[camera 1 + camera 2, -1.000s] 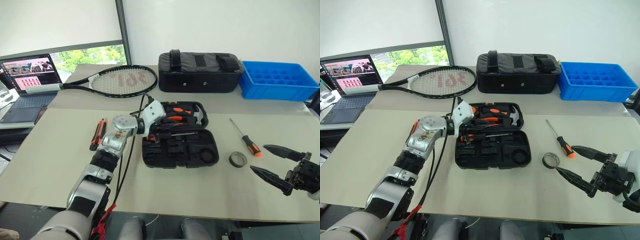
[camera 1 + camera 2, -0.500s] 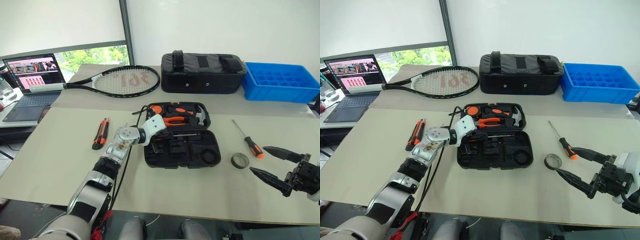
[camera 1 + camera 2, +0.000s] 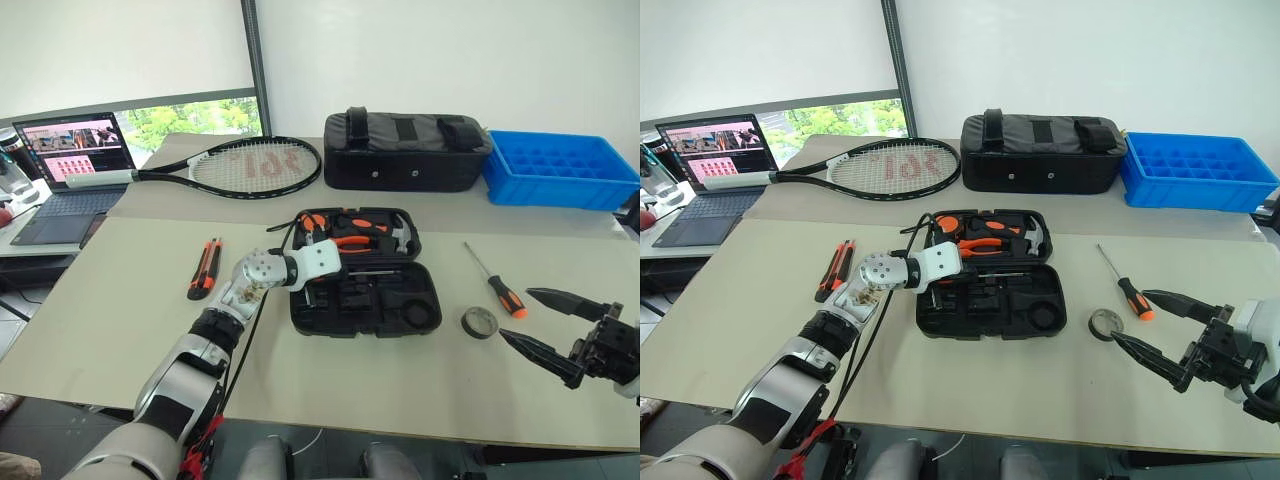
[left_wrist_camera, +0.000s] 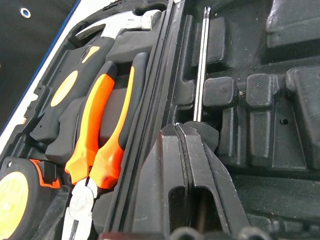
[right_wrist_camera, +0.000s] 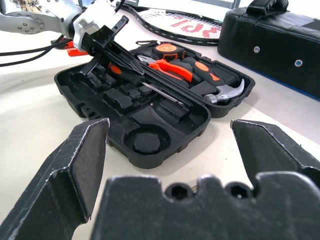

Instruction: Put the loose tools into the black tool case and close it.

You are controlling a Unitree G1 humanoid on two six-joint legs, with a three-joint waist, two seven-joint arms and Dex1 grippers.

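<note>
Left fingers shut, empty, over screwdriver, shaft lying along its slot in case; right fingers wide open, empty, beside tape roll on bench.

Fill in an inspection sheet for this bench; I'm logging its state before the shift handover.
Surface: beige table, tidy.
Job's things: black tool case lies open, holding pliers, hammer and tape measure. One screwdriver lies in a slot; another screwdriver, the tape roll and the utility knife lie loose on the table.
Clutter: tennis racket, black fabric bag, blue tray.
Grippers: left gripper shut and empty over the slotted screwdriver's handle; right gripper open, apart from the tape roll.
Cables: black cable along the left arm.
Surroundings: laptop, window.
</note>
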